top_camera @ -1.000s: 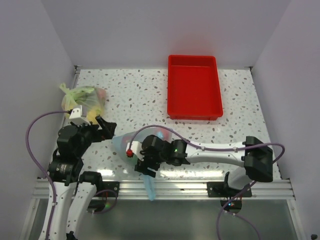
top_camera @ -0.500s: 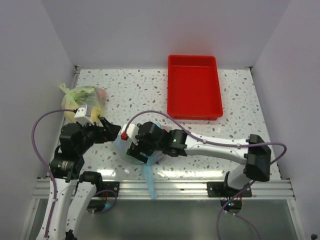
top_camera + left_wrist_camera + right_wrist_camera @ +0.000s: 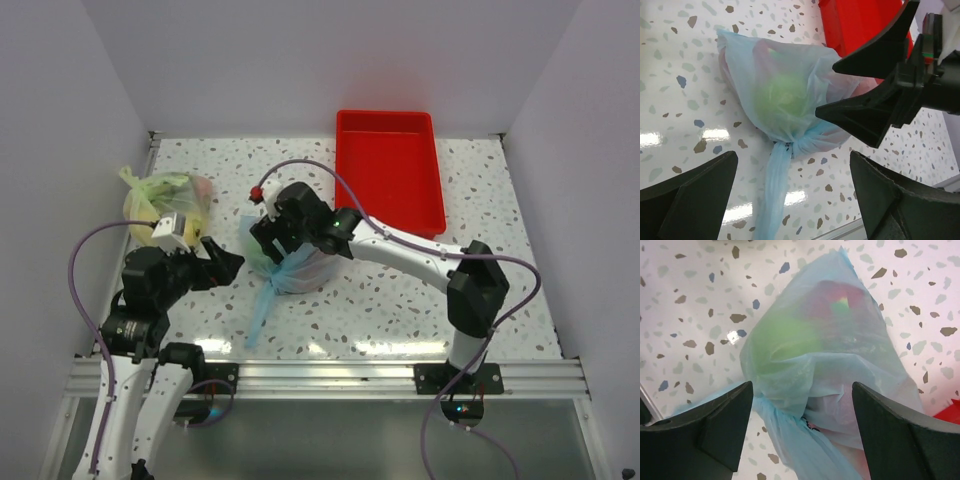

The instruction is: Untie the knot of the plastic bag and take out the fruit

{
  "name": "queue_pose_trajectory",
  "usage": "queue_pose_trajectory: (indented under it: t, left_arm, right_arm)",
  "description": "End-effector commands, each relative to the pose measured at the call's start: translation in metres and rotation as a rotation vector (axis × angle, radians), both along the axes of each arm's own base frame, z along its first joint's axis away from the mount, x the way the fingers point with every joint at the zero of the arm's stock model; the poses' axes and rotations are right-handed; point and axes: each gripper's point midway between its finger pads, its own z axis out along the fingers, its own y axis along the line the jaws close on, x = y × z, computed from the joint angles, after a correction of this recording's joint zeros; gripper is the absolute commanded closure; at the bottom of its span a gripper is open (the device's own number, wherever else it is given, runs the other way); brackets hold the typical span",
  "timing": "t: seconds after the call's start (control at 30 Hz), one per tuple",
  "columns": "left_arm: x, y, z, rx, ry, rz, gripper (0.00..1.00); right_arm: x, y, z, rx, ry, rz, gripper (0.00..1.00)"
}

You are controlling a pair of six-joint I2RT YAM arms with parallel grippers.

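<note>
The light blue plastic bag (image 3: pixel 290 268) lies left of the table's middle, its knot (image 3: pixel 275 283) on the near side and its long handle tail (image 3: pixel 255 320) trailing toward the front edge. A green round fruit (image 3: pixel 780 95) and a reddish one (image 3: pixel 835 300) show through the plastic. My right gripper (image 3: pixel 270 238) hovers open over the bag; in the right wrist view its jaws (image 3: pixel 802 425) straddle the knot (image 3: pixel 807 422) without touching. My left gripper (image 3: pixel 222 265) is open and empty, left of the bag. In the left wrist view (image 3: pixel 795 197) it faces the knot (image 3: pixel 790 147).
A red tray (image 3: pixel 390 185) stands at the back centre-right and shows in the left wrist view (image 3: pixel 850 25). A yellow-green bag (image 3: pixel 165 200) with fruit lies at the back left, just beyond my left arm. The metal rail (image 3: pixel 330 375) runs along the front edge.
The blue bag moved from the front edge back toward the middle, along with my right gripper. Its tail no longer hangs over the rail. My left gripper shifted slightly.
</note>
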Motion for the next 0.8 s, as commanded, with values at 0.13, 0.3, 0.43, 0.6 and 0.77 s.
queue_pose_trajectory:
  t: [0.13, 0.3, 0.43, 0.6, 0.77]
  left_arm:
    - [0.006, -0.018, -0.032, -0.111, 0.071, -0.034, 0.00]
    - [0.013, -0.034, -0.064, -0.191, 0.127, -0.042, 0.02]
    - [0.015, -0.052, -0.081, -0.238, 0.131, -0.041, 0.05]
    - [0.026, -0.059, -0.099, -0.278, 0.106, 0.008, 0.08]
    - [0.039, -0.058, -0.107, -0.304, 0.074, 0.075, 0.09]
  right_arm:
    - [-0.022, -0.029, 0.107, 0.208, -0.120, -0.050, 0.16]
    - [-0.043, -0.066, 0.095, 0.222, -0.116, -0.095, 0.14]
    - [-0.064, -0.082, 0.078, 0.243, -0.103, -0.049, 0.14]
    - [-0.089, -0.094, 0.050, 0.246, -0.058, -0.007, 0.14]
    - [-0.110, -0.094, 0.040, 0.261, -0.049, 0.050, 0.14]
